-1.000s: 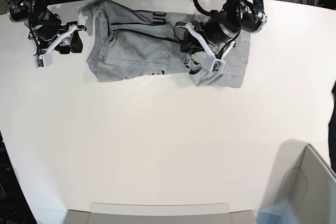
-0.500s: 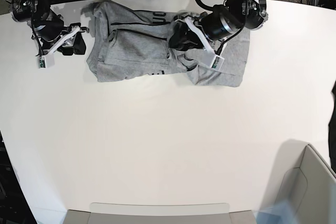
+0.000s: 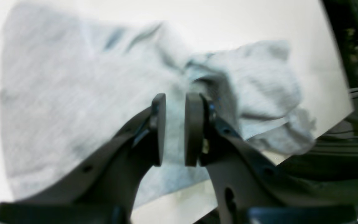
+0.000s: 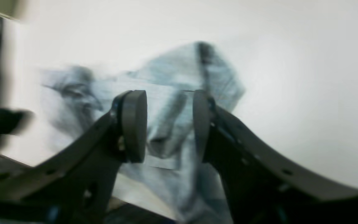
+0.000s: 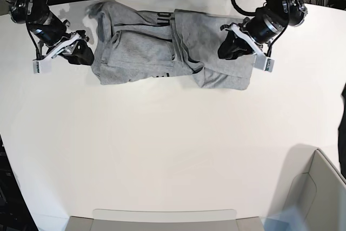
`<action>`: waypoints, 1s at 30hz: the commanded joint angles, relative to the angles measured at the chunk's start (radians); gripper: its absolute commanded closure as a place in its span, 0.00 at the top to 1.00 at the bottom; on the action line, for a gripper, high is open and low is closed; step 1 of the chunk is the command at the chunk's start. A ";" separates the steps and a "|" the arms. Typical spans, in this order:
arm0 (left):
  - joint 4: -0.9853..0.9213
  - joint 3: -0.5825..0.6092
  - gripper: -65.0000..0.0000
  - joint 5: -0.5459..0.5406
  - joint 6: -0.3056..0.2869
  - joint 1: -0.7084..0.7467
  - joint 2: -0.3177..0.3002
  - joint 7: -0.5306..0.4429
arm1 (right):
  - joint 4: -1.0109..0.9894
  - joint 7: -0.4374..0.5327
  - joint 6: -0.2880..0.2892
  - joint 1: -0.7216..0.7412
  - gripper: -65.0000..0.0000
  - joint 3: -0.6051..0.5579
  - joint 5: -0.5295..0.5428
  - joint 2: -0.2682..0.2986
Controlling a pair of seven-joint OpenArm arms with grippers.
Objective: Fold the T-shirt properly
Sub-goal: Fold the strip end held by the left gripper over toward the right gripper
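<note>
The T-shirt lies crumpled along the far edge of the table, its long axis running side to side across the base view, partly folded over itself with a seam down the middle. Bits of black lettering peek out near the far edge, too little to read. One end, toward the base view's left, bunches into a rumpled hump; the other spreads flatter and reaches a little nearer the camera.

Left gripper hovers over the shirt's right end in the base view; its wrist view shows the pads a narrow gap apart, nothing between them, shirt blurred beyond. Right gripper sits just beside the other end, jaws parted wider and empty, the shirt ahead of them.
</note>
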 commanded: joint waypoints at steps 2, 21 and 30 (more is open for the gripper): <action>0.001 0.001 0.17 -0.028 -0.008 -0.006 -0.005 -0.017 | -0.063 0.009 0.005 0.007 0.44 0.020 0.114 0.017; -0.051 0.001 0.17 -0.028 -0.015 -0.008 -0.005 -0.025 | -0.463 -0.084 0.153 0.073 0.48 0.012 0.124 -0.064; -0.051 0.001 0.17 -0.025 -0.015 -0.008 -0.003 -0.026 | -0.454 -0.078 0.153 0.111 0.48 -0.134 0.103 -0.080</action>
